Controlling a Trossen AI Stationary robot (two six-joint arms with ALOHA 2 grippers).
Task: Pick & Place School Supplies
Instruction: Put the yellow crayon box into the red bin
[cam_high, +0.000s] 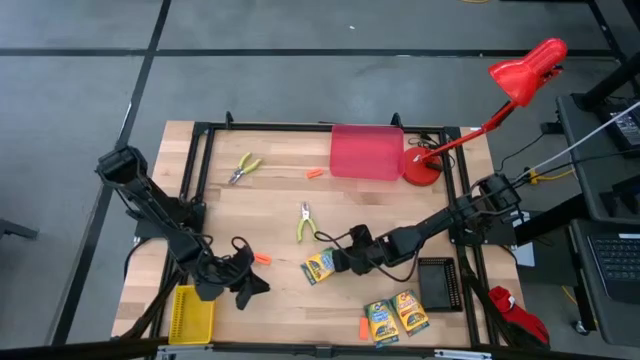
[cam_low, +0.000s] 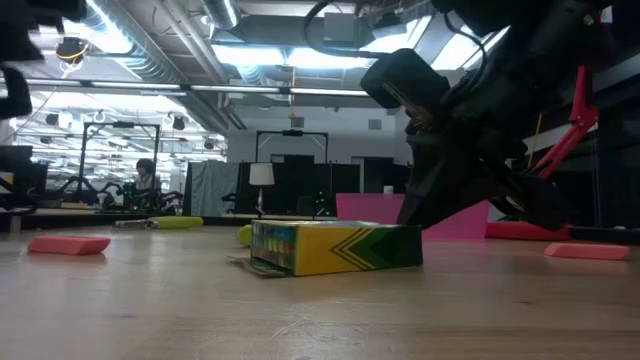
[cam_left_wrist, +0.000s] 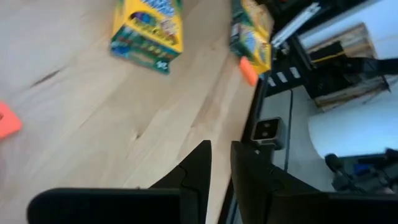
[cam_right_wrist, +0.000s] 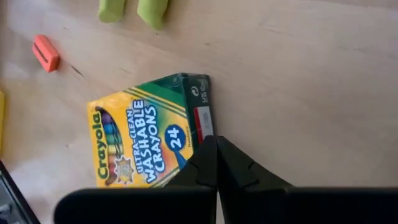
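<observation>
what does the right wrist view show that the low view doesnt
Only the right wrist view shows the printed top of the crayon box, the green plier handles, and the right end effector shut, its tips at the box's edge. Only the low view shows the pink bin, the lamp base, a second orange stick, and the room behind. Both share that crayon box lying flat on the wooden table and one orange stick.

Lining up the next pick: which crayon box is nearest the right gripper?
The lone green-and-yellow cardboard crayon box mid-table, right at the right gripper; the other two lie together near the front edge.
</observation>
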